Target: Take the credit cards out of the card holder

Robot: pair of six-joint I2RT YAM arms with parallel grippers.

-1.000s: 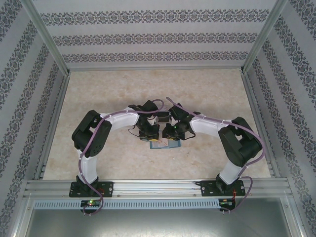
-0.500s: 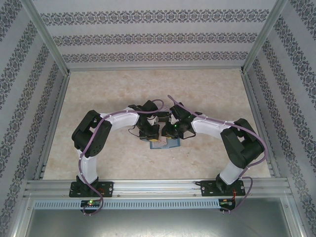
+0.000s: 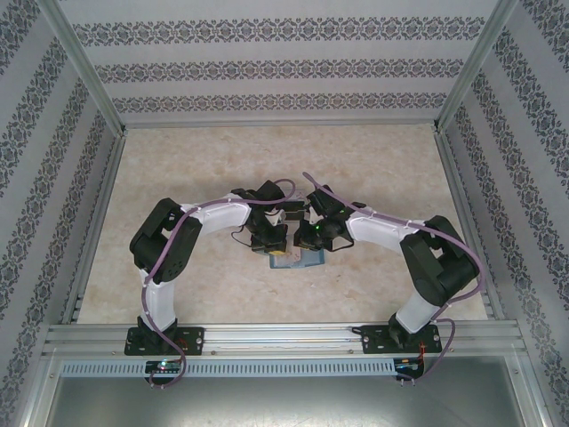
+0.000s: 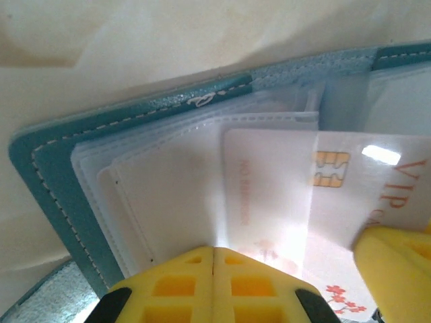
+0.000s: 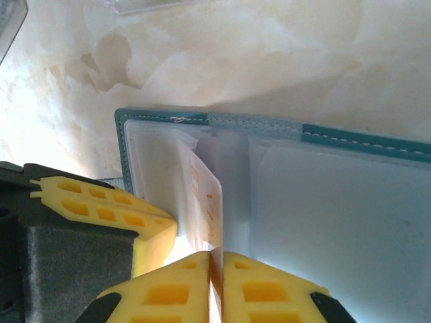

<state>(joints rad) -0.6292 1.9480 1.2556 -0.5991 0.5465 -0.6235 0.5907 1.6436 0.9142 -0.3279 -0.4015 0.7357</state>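
The teal card holder [image 3: 307, 261] lies open on the table between both arms, its stitched edge [image 4: 54, 175] and clear sleeves facing up. A pale credit card [image 4: 283, 195] with a gold chip and reddish lettering sticks partway out of a sleeve. My left gripper [image 4: 214, 250] is shut, its tips pressed down on the sleeves beside the card. My right gripper [image 5: 215, 256] is shut on the near edge of the pale card [image 5: 207, 202], which stands tilted up from the card holder [image 5: 256, 124]. The two grippers [image 3: 271, 245] [image 3: 313, 240] nearly touch.
A clear plastic edge [image 5: 145, 5] shows on the marble table beyond the card holder. Aluminium rails [image 3: 284, 336] run along the near edge and both sides, with patterned walls around. Open tabletop [image 3: 284, 160] stretches behind the grippers.
The right gripper's jaws have closed onto the pale card. Both arms have stayed almost still over the card holder.
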